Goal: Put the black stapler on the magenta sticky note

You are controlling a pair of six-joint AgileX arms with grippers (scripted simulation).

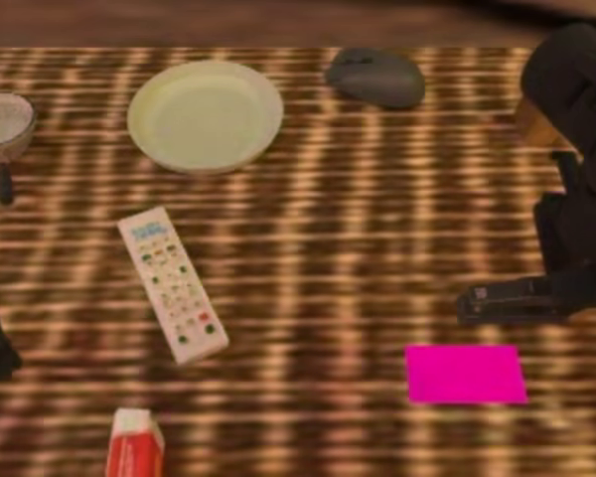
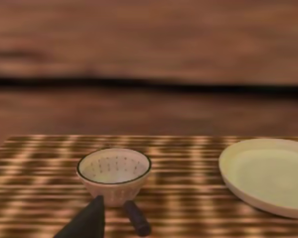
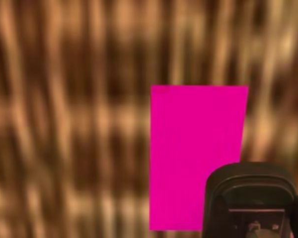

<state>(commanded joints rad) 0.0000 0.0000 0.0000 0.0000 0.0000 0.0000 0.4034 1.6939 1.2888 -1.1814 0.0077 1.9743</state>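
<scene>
A: Top view. Black stapler [image 1: 505, 298] sits at the right arm's tip, right side of the tabletop [image 1: 358, 248], just above the magenta sticky note [image 1: 466, 374] in the picture and not on it. Right gripper [image 1: 566, 288] appears clamped on the stapler's right end; lifted or resting, cannot tell.

B: Left arm?

A: Parked at the left edge. Left wrist view: one dark fingertip, a small strainer bowl [image 2: 114, 171], a pale plate [image 2: 268, 176]. Its jaws: cannot tell.

B: Right wrist view?

A: The stapler's end fills the lower corner, overlapping the note's near corner in the picture; most of the note is bare.

B: Progress?

A: Stapler in hand, I judge. Placing it on the note and letting go remain.
</scene>
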